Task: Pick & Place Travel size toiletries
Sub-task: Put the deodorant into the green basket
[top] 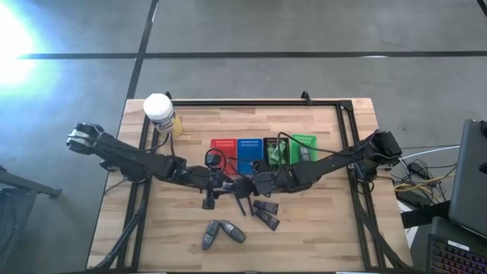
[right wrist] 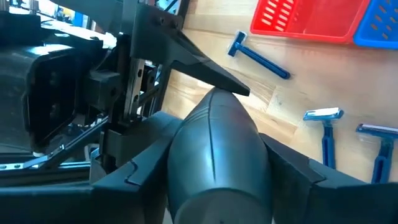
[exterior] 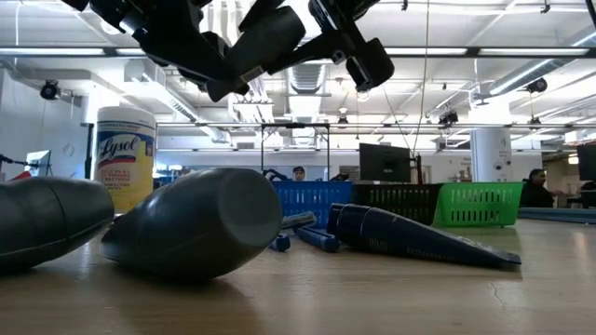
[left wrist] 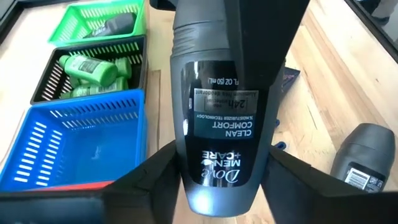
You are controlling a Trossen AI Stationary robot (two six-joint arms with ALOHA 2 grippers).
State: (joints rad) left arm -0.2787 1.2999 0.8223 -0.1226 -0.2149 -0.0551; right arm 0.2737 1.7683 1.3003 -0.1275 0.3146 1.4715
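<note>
Left tool [left wrist: 214, 190] is clenching the base end of a grey tube [left wrist: 214, 124]. Right tool [right wrist: 214, 134] is gripping the same tube from the other end, so both are holding it above the tabletop [top: 319, 236], just in front of the blue basket [left wrist: 81, 143]. The tube is showing as a dark grey, glossy oval with a black label in white Dove Men+Care print. Two more grey tubes [top: 221, 234] are lying farther in front of the red basket, and dark packets [top: 266, 214] are sitting to the right of them, in front of the blue and black baskets. Blue-handled razors [right wrist: 258, 55] are lying near the red basket [right wrist: 305, 18] beside the blue one. Green tubes [left wrist: 87, 68] are resting in the black basket [left wrist: 140, 65] on the blue basket's other side.
</note>
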